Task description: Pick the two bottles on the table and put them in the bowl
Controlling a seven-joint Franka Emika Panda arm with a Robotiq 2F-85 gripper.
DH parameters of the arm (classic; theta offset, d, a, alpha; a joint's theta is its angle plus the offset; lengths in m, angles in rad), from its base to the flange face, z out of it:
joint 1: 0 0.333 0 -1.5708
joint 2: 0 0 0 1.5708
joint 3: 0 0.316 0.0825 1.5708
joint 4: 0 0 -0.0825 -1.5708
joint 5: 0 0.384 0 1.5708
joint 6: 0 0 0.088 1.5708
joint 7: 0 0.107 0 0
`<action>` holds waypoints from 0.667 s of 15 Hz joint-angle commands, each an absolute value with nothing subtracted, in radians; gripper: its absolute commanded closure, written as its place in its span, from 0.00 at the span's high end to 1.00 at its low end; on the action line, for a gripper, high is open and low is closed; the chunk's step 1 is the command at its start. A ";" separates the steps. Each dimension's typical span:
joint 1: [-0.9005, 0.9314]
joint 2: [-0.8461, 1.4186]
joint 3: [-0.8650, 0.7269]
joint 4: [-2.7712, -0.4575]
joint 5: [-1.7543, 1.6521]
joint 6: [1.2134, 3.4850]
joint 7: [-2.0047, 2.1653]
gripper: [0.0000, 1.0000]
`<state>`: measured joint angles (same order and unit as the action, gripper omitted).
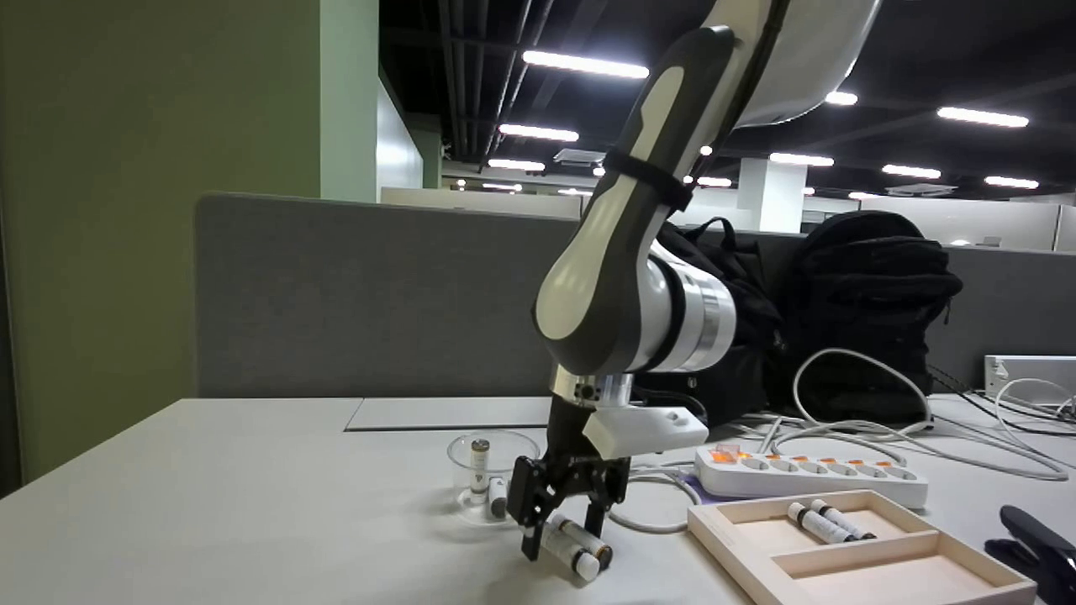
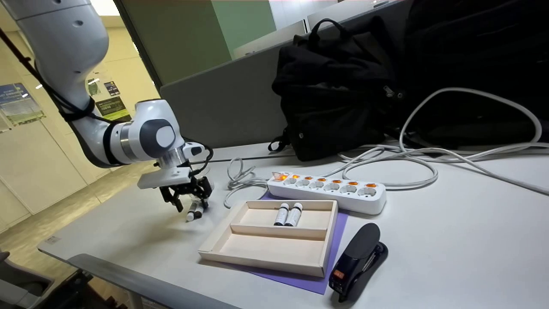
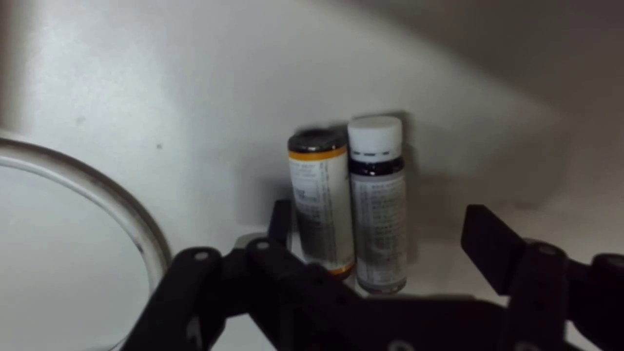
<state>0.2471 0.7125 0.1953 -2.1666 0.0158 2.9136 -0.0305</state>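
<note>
Two small bottles lie side by side on the table under my gripper. One has a white cap (image 3: 379, 214); it also shows in an exterior view (image 1: 568, 548). The other has orange bands (image 3: 322, 195) and a dark end. My gripper (image 3: 380, 219) is open and points down, its fingers on either side of the pair. One finger is close beside the orange-banded bottle; the other stands apart from the white-capped one. The gripper also shows in an exterior view (image 2: 192, 207). The clear bowl (image 1: 460, 472) stands behind the gripper, with an upright bottle (image 1: 479, 460) and a tilted bottle (image 1: 498, 497) in it.
A wooden tray (image 2: 279, 232) holds two more bottles (image 2: 281, 214) in one compartment, on a purple sheet (image 2: 296, 281). A white power strip (image 2: 328, 192), loose white cables (image 1: 660, 528), a black stapler (image 2: 359, 262) and black backpacks (image 1: 866, 311) are on the table. A grey partition (image 1: 370, 302) stands behind.
</note>
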 commanded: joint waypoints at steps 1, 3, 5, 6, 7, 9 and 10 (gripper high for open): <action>0.274 0.728 0.167 -2.127 -0.001 2.874 0.002 0.60; 0.281 0.724 0.154 -2.121 0.000 2.859 0.011 0.45; 0.271 0.723 0.155 -2.115 0.006 2.840 0.011 0.32; 0.263 0.723 0.161 -2.110 0.012 2.826 0.008 0.27; 0.254 0.724 0.170 -2.107 0.017 2.819 0.002 0.25; 0.239 0.725 0.184 -2.104 0.027 2.803 -0.005 0.11; 0.238 0.715 0.188 -2.108 0.029 2.801 -0.006 0.05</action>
